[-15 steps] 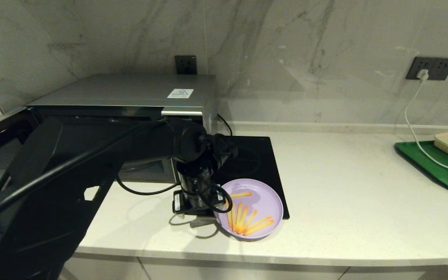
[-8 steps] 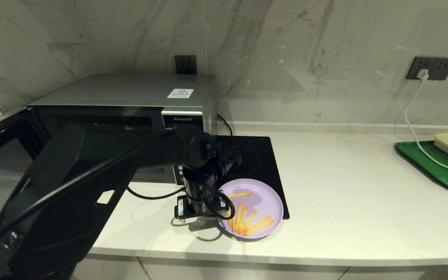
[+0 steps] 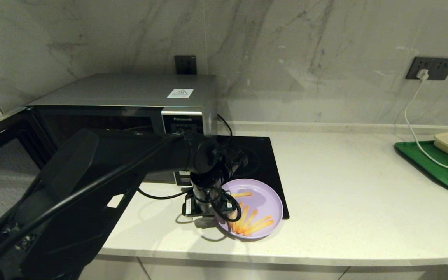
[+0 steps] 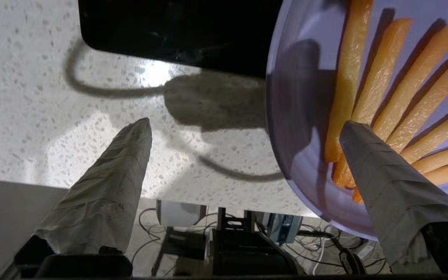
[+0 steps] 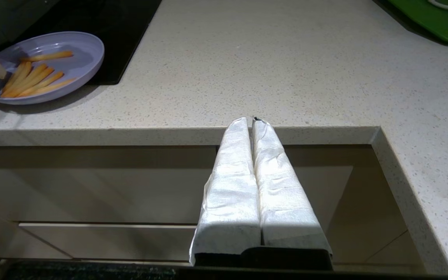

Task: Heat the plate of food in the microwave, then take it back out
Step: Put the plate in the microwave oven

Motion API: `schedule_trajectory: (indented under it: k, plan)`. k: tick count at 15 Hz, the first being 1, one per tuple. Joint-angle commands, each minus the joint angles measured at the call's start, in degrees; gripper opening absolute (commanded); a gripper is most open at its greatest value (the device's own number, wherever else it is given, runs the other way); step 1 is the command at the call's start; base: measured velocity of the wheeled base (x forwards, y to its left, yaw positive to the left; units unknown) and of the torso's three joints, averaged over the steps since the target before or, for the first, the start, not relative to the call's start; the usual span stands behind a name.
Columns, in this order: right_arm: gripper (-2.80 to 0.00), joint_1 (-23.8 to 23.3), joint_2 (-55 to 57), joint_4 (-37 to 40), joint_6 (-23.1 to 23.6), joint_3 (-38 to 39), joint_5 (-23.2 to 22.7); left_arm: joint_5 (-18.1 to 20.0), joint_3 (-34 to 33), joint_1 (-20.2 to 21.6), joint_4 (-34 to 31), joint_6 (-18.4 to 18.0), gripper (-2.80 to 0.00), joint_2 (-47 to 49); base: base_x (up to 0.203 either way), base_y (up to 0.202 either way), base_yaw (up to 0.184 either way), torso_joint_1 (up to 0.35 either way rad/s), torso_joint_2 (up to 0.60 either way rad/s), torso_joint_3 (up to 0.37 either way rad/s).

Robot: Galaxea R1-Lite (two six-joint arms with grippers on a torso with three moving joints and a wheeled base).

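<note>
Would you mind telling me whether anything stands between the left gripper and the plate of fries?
Nothing visible does. The left gripper is open astride the plate's near rim: one finger over the fries, the other over the counter outside it.

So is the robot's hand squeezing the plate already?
No, the left end effector is open, one finger over the plate of food, the other over the counter.

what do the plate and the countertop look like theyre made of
Plate of food: probably plastic, going by its even matte lilac colour and thin moulded rim.
Countertop: looks like polished stone or quartz composite; pale, finely speckled, with soft glossy reflections.
</note>
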State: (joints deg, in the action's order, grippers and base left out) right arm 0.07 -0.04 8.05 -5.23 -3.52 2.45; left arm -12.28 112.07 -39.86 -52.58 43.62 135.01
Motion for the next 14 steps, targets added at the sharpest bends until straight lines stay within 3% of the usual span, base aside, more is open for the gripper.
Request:
schedule_trajectory:
  k: [1,5,14]
  plan:
    - [-2.8,0.01,-0.03,0.04,-0.04,0.01,0.01,0.1,-0.01,0.13,0.2,-0.38,0.0,-0.27,0.0,0.0,0.0,0.0,0.0,0.0]
    - [-2.8,0.01,-0.02,0.04,-0.04,0.01,0.01,5.19,-0.01,0.96,0.2,-1.06,0.0,-1.2,0.0,0.0,0.0,0.0,0.0,0.0]
    - [-2.8,0.01,0.04,0.04,-0.04,0.01,0.01,3.5,-0.1,3.47,0.2,-0.91,0.0,0.11,0.0,0.0,0.0,0.0,0.0,0.0]
